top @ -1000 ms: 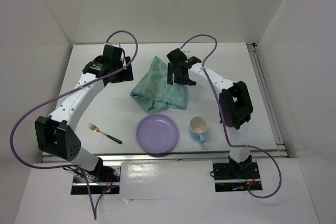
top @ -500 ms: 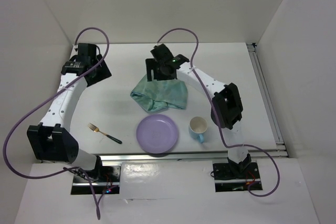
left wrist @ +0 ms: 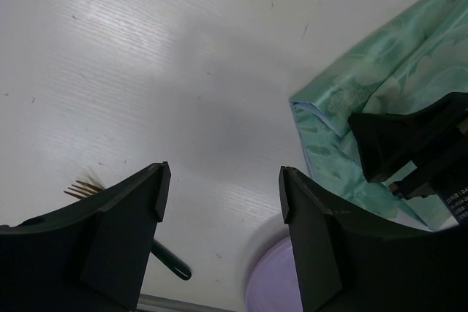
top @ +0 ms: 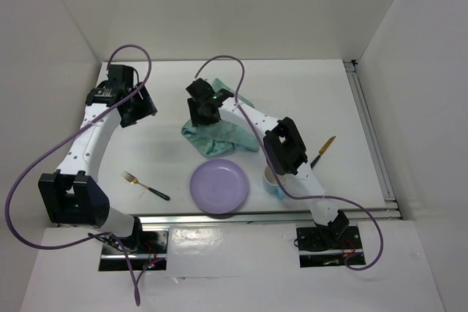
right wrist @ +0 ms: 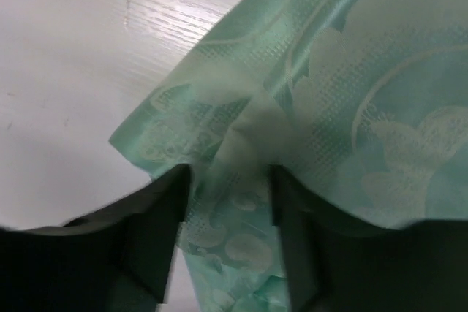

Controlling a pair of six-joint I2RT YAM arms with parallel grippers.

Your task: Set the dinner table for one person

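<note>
Top external view: the large flat white rectangular counter (top: 307, 93), the dinner table of the task, fills the scene below both arms and carries every item. We see a green swirl-patterned cloth placemat (top: 227, 137) rumpled near its middle, a round purple plate (top: 219, 186) near the front edge, and a gold fork with a dark handle (top: 145, 185) left of the plate. A blue mug with a white inside (top: 274, 180), part-hidden by the right arm, stands right of the plate; a gold knife with a dark handle (top: 323, 152) lies farther right. The left arm's fingers (left wrist: 124, 217) are spread apart, empty, above bare counter. The right arm's fingers (right wrist: 153, 239) straddle a raised fold of the placemat; we cannot tell whether they pinch it.
</note>
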